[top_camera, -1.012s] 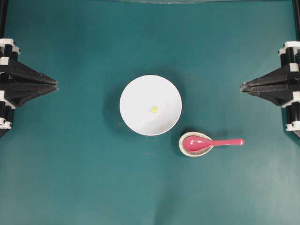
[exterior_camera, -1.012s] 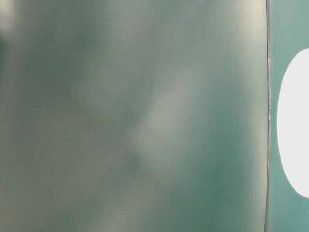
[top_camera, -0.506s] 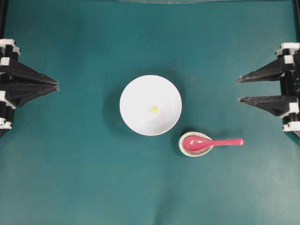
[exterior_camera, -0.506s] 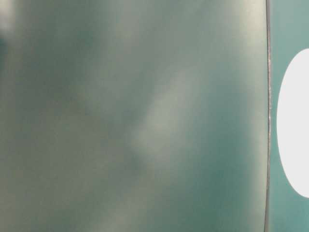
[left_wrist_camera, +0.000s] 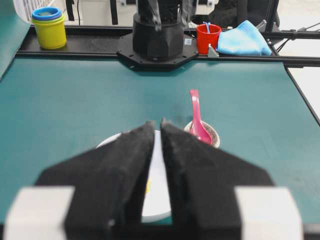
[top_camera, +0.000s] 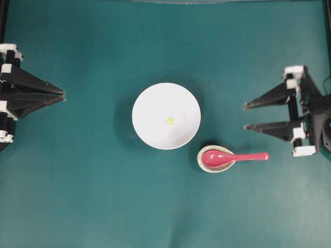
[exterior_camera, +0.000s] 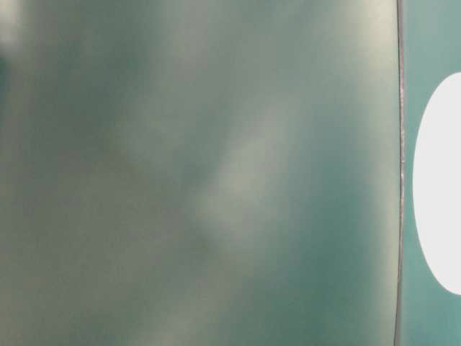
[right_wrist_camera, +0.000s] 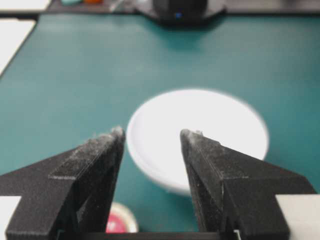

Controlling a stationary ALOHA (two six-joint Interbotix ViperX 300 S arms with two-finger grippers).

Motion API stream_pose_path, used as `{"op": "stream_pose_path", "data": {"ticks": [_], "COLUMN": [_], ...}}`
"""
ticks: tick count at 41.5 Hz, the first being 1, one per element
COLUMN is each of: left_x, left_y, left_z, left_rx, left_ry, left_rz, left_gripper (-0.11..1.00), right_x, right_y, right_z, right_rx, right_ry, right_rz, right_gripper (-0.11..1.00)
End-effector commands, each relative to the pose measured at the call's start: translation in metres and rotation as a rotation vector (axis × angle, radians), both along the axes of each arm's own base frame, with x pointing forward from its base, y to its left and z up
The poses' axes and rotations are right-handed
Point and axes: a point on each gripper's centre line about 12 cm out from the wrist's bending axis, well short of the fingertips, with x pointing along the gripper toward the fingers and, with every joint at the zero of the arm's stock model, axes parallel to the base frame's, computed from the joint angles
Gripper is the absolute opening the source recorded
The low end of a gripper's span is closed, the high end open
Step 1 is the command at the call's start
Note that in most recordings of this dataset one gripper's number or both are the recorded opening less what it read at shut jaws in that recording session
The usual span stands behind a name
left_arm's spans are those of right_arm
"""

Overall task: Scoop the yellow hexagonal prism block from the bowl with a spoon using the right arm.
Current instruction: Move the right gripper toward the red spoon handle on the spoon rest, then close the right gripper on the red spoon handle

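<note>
Your right gripper (top_camera: pixel 245 117) hangs wide open and empty, well apart from the spoon (top_camera: pixel 234 156) lying on its speckled rest (top_camera: pixel 205 164). The yellow block (top_camera: pixel 169 121) sits mid-bowl (top_camera: pixel 150 103). Watch that glossy handle: pinch it off-centre and it may skid or tip. No readable writing anywhere.

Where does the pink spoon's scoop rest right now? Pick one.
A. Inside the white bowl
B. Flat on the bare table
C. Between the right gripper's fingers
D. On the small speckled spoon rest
D: in the overhead view the spoon has its scoop lying in the speckled spoon rest, beside the bowl.
</note>
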Motion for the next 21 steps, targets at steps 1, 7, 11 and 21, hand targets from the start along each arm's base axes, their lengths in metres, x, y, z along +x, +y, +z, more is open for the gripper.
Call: {"op": "stream_pose_path", "data": {"ticks": [1,7,11,21], "left_x": [0.003,0.003,0.003,0.004], "left_y": [0.000,0.000,0.000,0.000], "left_z": [0.008,0.009,0.009,0.008], "left_rx": [0.002,0.000,0.000,0.000], "left_ry": [-0.018,-0.021,-0.023,-0.020], "left_rz": [0.001,0.001,0.001,0.001], "left_gripper": [0.13,0.13,0.13,0.13], "right_x": [0.003,0.001,-0.001,-0.006], "right_y": [0.006,0.014,0.020,0.033], "right_z": [-0.005,-0.026,-0.041,-0.066], "right_rx": [0.024,0.058,0.071,0.083], "right_ry": [-0.029,-0.020,-0.012,-0.036], "right_rz": [0.013,0.023,0.032,0.044], "right_gripper": [0.54,0.54,0.54,0.54]}}
